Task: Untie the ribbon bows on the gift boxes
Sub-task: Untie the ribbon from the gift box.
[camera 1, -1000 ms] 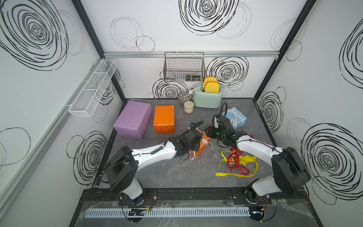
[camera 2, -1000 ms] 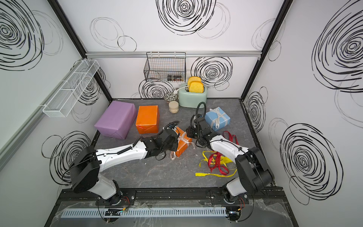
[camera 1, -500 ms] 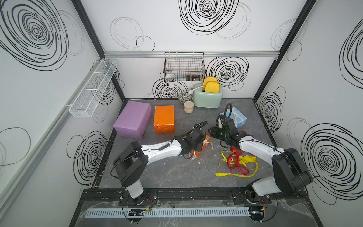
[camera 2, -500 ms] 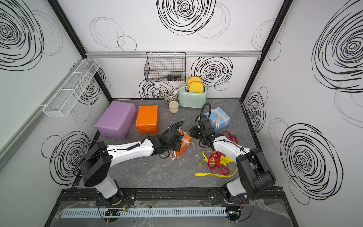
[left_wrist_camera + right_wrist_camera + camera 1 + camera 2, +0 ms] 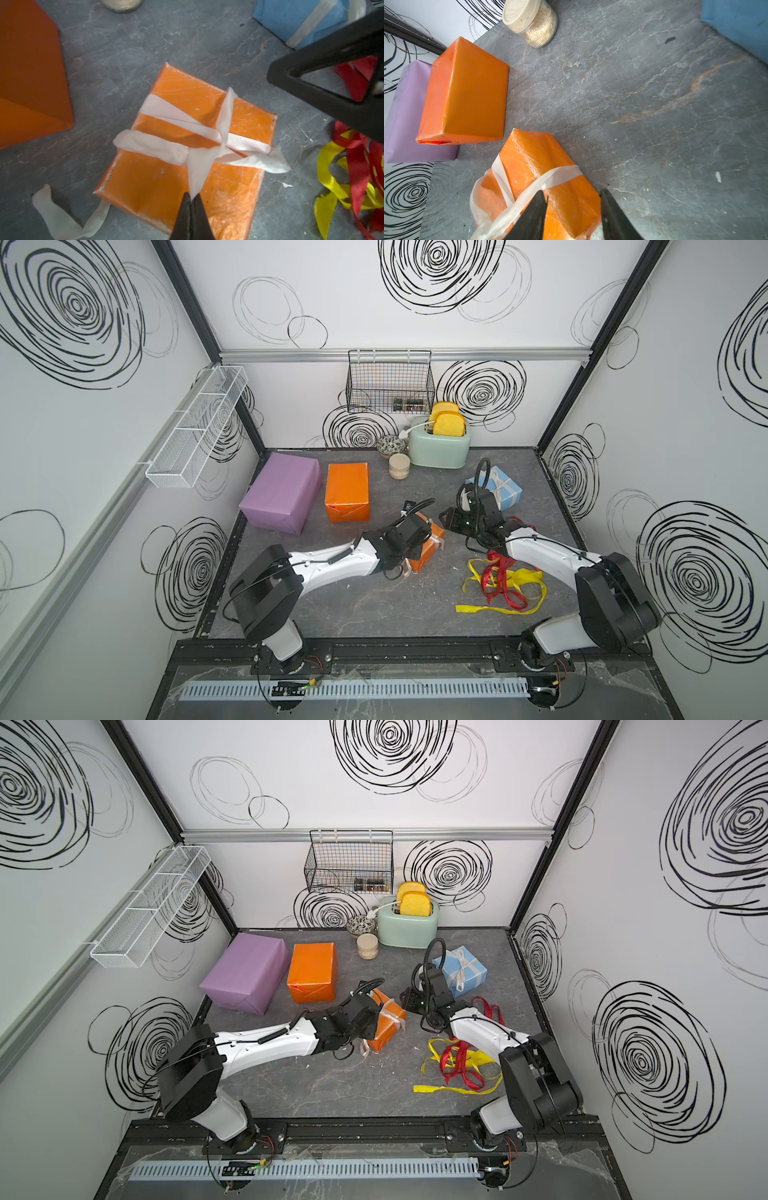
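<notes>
The small orange gift box [image 5: 145,182] lies mid-table, wrapped by a white ribbon [image 5: 166,145] with a loose knot on top. My left gripper [image 5: 192,199] is shut on one tail of that ribbon, just above the box. In both top views the left gripper [image 5: 411,533] [image 5: 365,1017] covers the box's left side. My right gripper [image 5: 573,194] is open and hovers over the box's far corner, touching nothing. The light-blue box [image 5: 498,487] keeps its white bow [image 5: 459,965]. The lilac box [image 5: 282,493] and medium orange box [image 5: 348,491] are bare.
Loose yellow and red ribbons [image 5: 503,585] lie in a heap by the right arm. A jar [image 5: 399,466], a bowl [image 5: 390,444] and a mint toaster [image 5: 439,443] stand at the back. A wire basket [image 5: 388,383] and a white shelf [image 5: 195,427] hang on the walls.
My left arm has reached further over the small orange box and its jaws have closed on the ribbon tail. The right gripper has shifted only slightly.
</notes>
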`<move>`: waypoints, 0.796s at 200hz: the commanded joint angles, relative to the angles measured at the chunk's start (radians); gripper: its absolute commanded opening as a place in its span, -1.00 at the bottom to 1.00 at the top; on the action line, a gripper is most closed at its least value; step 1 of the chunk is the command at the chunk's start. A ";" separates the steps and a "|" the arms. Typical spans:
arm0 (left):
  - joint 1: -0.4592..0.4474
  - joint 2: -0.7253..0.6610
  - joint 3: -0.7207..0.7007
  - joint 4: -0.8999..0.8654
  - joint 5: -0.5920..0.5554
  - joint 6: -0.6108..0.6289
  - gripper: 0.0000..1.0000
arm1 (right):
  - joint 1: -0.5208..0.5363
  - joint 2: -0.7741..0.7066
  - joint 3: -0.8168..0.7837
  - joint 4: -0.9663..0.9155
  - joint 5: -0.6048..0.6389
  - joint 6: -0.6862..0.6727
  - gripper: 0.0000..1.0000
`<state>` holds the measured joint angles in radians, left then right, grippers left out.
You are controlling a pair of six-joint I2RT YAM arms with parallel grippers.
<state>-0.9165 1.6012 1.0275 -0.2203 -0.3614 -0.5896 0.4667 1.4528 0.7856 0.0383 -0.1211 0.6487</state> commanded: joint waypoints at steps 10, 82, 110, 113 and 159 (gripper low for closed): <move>-0.005 -0.103 -0.074 0.078 -0.110 -0.049 -1.00 | 0.012 -0.011 0.001 0.004 -0.004 -0.023 -0.05; -0.022 -0.296 -0.320 0.220 -0.226 -0.176 -1.00 | 0.039 -0.006 0.012 0.012 -0.006 -0.051 0.09; -0.025 -0.365 -0.389 0.248 -0.275 -0.213 -1.00 | 0.081 -0.011 0.023 0.019 0.013 -0.083 0.17; -0.024 -0.371 -0.396 0.250 -0.282 -0.216 -1.00 | 0.086 -0.010 0.026 0.018 0.018 -0.087 0.18; -0.024 -0.497 -0.516 0.314 -0.339 -0.265 -1.00 | 0.172 0.015 0.071 -0.004 0.099 -0.155 0.29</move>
<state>-0.9363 1.1625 0.5602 0.0082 -0.6266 -0.7975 0.6041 1.4540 0.8021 0.0380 -0.0860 0.5484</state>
